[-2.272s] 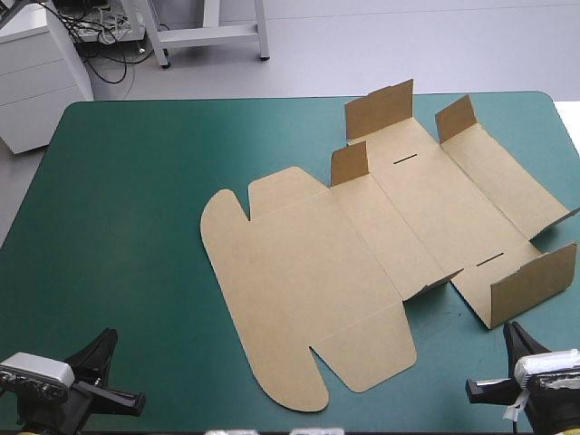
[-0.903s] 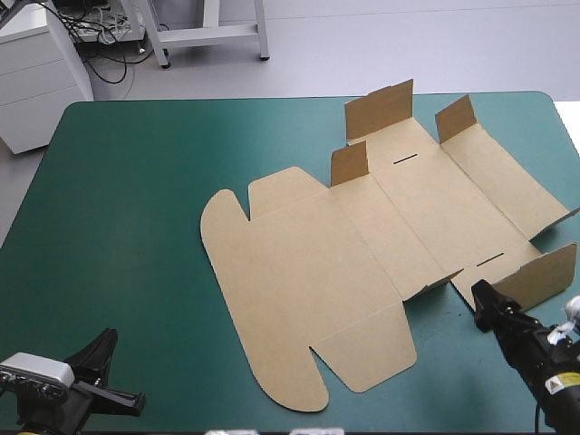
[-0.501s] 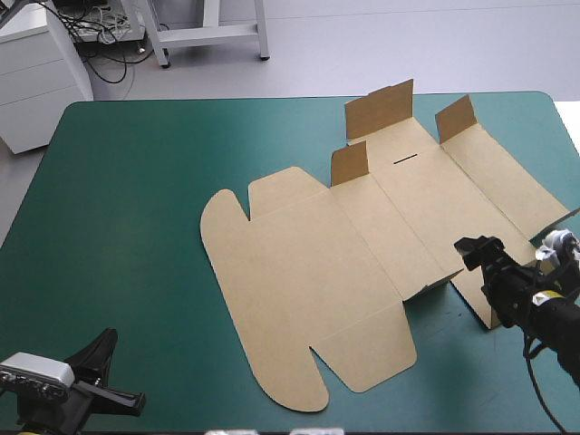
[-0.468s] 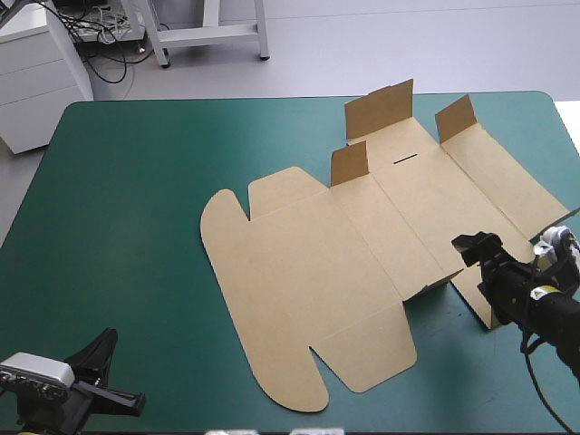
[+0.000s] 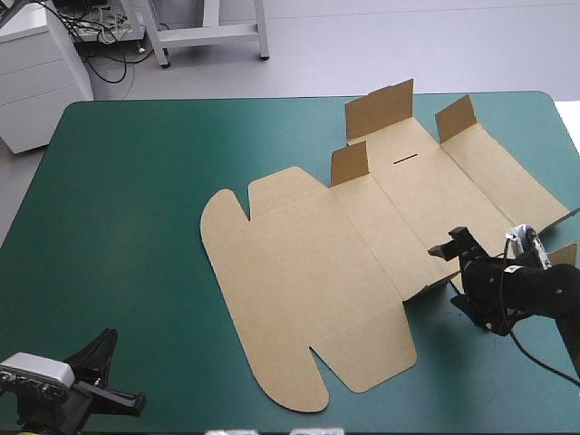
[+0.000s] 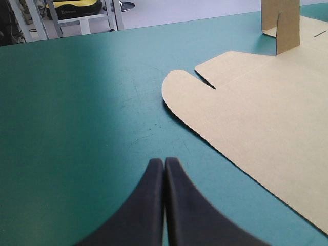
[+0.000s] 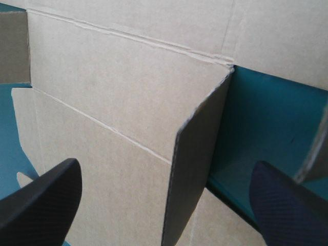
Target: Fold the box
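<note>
The brown box (image 5: 362,245) lies unfolded on the desk's right half, its rounded lid panel flat toward the near-left. A few small flaps stand upright at its far side.

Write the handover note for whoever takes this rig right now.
Left gripper: shut, parked over bare cover, short of the box.
Right gripper: open, low at the box's near right part, an upright flap between its fingers, not gripped.
Box: lies flat mid-table; only its small flaps stand up.
Done: no wall raised or tucked.
Left: raise the walls and tuck them.
</note>
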Tool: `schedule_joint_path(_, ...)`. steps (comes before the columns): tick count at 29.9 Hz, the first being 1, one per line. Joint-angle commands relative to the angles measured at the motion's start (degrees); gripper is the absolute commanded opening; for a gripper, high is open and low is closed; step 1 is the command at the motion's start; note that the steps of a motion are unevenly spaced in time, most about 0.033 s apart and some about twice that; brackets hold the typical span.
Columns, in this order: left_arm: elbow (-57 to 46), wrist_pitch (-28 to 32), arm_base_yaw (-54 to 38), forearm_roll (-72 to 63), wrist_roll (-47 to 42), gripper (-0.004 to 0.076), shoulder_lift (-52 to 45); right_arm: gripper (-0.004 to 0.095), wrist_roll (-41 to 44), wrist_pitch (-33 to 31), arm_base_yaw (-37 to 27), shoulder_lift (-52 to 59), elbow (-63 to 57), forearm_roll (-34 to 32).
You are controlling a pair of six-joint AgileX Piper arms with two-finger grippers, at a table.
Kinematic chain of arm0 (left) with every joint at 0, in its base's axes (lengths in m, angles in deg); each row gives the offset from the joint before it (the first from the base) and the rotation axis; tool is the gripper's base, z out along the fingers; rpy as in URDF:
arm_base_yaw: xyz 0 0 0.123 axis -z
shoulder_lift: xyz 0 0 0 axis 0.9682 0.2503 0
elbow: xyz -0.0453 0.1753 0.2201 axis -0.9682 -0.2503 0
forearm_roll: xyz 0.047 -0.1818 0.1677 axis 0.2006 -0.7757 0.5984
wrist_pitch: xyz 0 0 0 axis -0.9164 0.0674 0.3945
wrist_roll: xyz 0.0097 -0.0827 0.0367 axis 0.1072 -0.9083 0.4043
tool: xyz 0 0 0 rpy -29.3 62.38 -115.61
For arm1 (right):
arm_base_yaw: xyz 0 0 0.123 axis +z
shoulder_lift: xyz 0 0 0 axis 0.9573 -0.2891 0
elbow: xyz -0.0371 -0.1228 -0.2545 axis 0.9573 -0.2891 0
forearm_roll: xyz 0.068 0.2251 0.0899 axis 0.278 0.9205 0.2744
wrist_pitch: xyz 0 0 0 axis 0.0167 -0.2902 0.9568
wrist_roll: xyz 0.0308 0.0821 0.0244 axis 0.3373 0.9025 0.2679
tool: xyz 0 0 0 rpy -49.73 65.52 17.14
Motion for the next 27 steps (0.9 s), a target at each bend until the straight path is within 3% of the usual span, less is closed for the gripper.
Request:
schedule_joint_path(1, 1.15, 4.1, 0.33, -0.99, 0.01, -0.0032, 1.07, 0.0815, -0.74, 2.91, -0.04, -1.03, 1.99, 0.66)
schedule_joint_path(6, 1.15, 4.1, 0.33, -0.99, 0.01, -0.0032, 1.07, 0.0795, -1.18, 3.3, -0.04, -4.56, 1.99, -0.04)
schedule_joint_path(11, 1.15, 4.1, 0.33, -0.99, 0.01, -0.0032, 1.07, 0.0629, -3.09, 3.38, -0.04, -7.45, 1.99, 0.35)
schedule_joint_path(14, 1.15, 4.1, 0.33, -0.99, 0.01, -0.0032, 1.07, 0.0396, -3.18, 3.38, 0.08, -8.35, 1.99, 0.35)
schedule_joint_path(18, 1.15, 4.1, 0.33, -0.99, -0.26, -0.0032, 1.07, -0.0028, -3.18, 5.57, 1.77, -8.35, 2.37, 0.08)
schedule_joint_path(27, 1.15, 4.1, 0.33, -0.99, 0.01, -0.0032, 1.07, -0.0003, -4.37, 8.04, 6.4, -8.35, 2.94, 0.08)
